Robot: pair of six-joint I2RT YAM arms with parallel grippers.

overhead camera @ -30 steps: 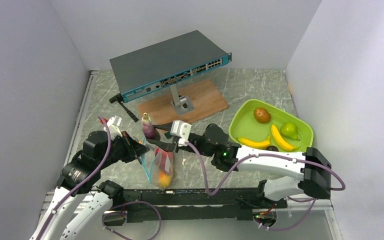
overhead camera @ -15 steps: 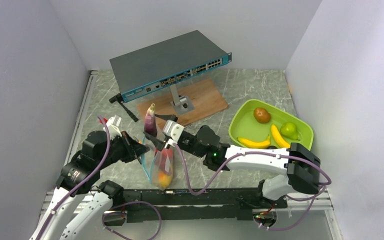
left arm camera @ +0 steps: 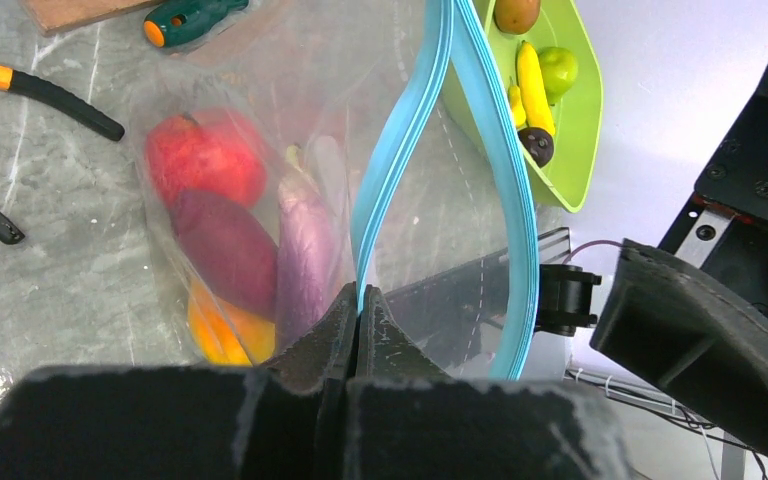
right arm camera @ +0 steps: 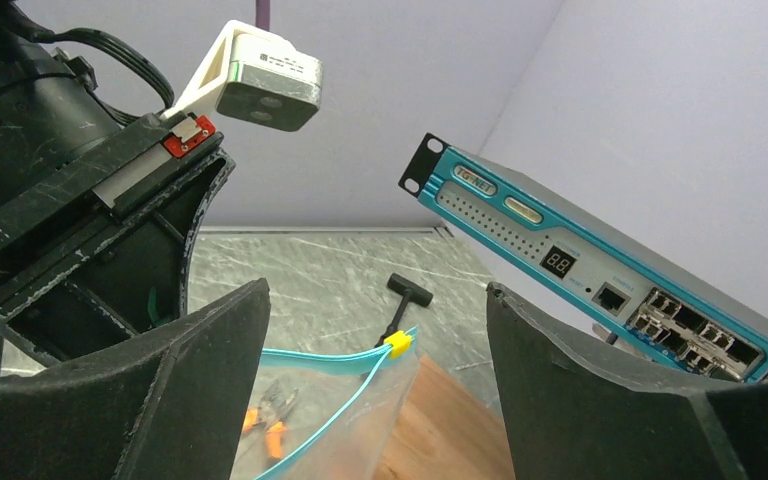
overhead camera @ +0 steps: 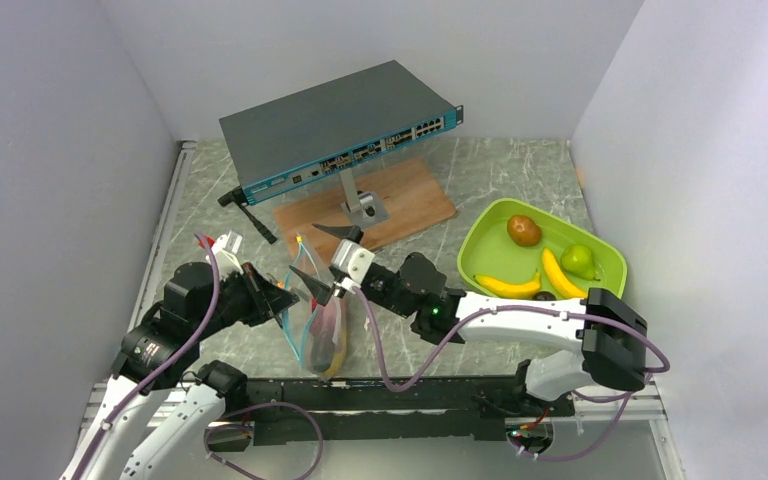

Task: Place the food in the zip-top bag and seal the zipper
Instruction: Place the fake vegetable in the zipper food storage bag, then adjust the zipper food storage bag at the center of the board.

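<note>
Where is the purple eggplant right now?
In the left wrist view, the eggplant lies inside the clear zip-top bag, between the reddish piece and the teal zipper.

- Lower centre: bag [overhead camera: 306,338] with food [overhead camera: 331,328] inside; left gripper [overhead camera: 284,299] closed on its left edge.
- Right gripper [overhead camera: 322,256] just above the bag, jaws spread.
- Right: green tray [overhead camera: 487,255] holding bananas [overhead camera: 508,285], pear [overhead camera: 578,260], brown fruit [overhead camera: 524,231].

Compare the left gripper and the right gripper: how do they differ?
The left gripper is shut, pinching the zipper; the right gripper is open and empty. The left gripper touches the zip-top bag; the right gripper hangs above its mouth, apart. Both sit at the bag.
</note>
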